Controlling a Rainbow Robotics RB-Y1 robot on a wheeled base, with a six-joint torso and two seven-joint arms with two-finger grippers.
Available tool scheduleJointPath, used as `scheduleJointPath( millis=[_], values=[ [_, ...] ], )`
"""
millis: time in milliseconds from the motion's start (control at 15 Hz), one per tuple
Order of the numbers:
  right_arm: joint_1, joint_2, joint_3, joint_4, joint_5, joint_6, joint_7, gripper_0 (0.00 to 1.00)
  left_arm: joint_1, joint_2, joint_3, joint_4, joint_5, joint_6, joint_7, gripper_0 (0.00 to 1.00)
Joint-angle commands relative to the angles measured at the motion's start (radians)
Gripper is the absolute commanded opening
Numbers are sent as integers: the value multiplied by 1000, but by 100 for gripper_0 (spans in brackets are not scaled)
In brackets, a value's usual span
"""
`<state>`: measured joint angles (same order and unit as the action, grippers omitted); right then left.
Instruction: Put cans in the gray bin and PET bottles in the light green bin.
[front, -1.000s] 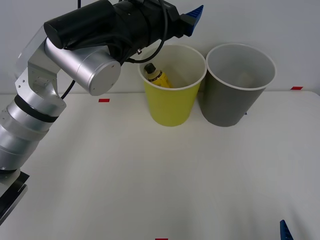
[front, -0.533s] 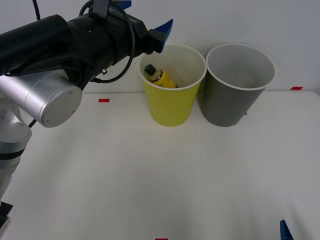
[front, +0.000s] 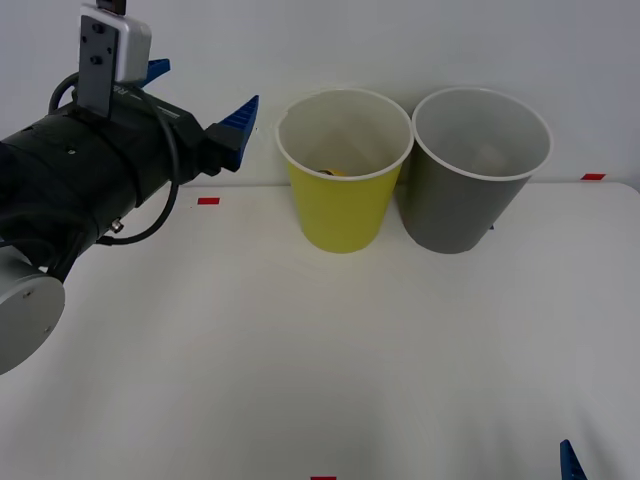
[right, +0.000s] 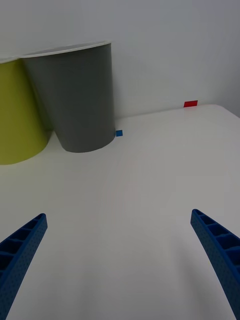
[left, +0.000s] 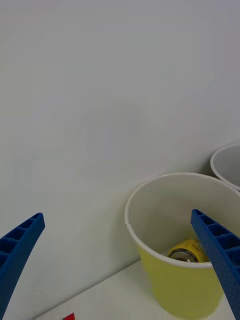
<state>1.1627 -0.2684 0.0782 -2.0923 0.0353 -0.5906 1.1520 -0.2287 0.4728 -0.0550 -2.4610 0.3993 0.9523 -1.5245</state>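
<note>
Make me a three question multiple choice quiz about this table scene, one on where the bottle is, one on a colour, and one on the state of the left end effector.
1. Where is the PET bottle?
A. Inside the light green bin
B. Inside the gray bin
C. Lying on the table

2. What colour are the rims of the two bins?
A. Black
B. Red
C. White

3. What is the state of the left end effector?
A. Shut on the bottle
B. Open and holding nothing
C. Shut on a bin's rim

Key:
1. A, since the left wrist view shows the yellow bottle lying at the bottom of the light green bin.
2. C, since both bins carry a white band around the top.
3. B, since its blue fingers stand apart, up and to the left of the light green bin, with nothing between them.
</note>
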Motion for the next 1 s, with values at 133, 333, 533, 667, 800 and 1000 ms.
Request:
scheduleJointPath(
  millis=[133,333,533,667,800,1000],
  values=[
    [0,0,0,0,0,0,0,100,226,-23,35,-56,-7,-193,-62,100],
    [0,0,0,0,0,0,0,100,404,-11,24,-56,-10,-383,-72,100],
    [0,0,0,0,0,0,0,100,542,3,15,-56,-11,-518,-85,100],
    [0,0,0,0,0,0,0,100,601,7,9,-55,-10,-560,-91,100],
    [0,0,0,0,0,0,0,100,667,17,3,-55,-11,-619,-94,100],
    [0,0,0,0,0,0,0,100,724,27,1,-49,-22,-681,-95,100]
  ],
)
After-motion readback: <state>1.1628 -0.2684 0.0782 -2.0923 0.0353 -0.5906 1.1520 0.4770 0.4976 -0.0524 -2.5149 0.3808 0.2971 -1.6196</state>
